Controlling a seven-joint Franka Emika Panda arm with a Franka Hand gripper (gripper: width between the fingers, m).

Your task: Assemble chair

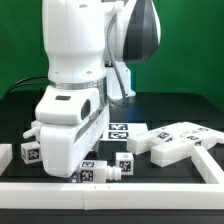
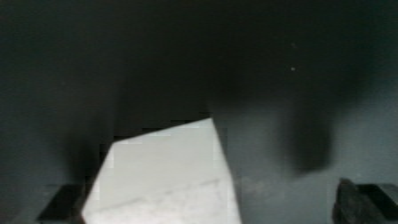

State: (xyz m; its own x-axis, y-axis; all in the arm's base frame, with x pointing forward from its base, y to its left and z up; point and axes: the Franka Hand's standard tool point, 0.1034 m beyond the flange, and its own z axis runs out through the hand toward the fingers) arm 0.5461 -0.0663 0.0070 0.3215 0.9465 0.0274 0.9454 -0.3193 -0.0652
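The chair is in loose white pieces with black-and-white tags on the black table. In the exterior view a large flat piece (image 1: 180, 143) lies at the right. Small tagged blocks sit at the left (image 1: 30, 153) and in front (image 1: 96, 172), with a third (image 1: 125, 163) beside that one. My gripper (image 1: 62, 170) hangs low over the table between the left and front blocks, its fingertips hidden behind the hand. In the wrist view the gripper (image 2: 214, 208) is open. A white piece (image 2: 169, 170) lies between its dark fingertips (image 2: 61, 203), close to one and clear of the other.
The marker board (image 1: 118, 130) lies flat behind the hand in the exterior view. A white border rail (image 1: 120, 198) runs along the front and turns up the right side (image 1: 213, 168). A green backdrop stands behind the arm.
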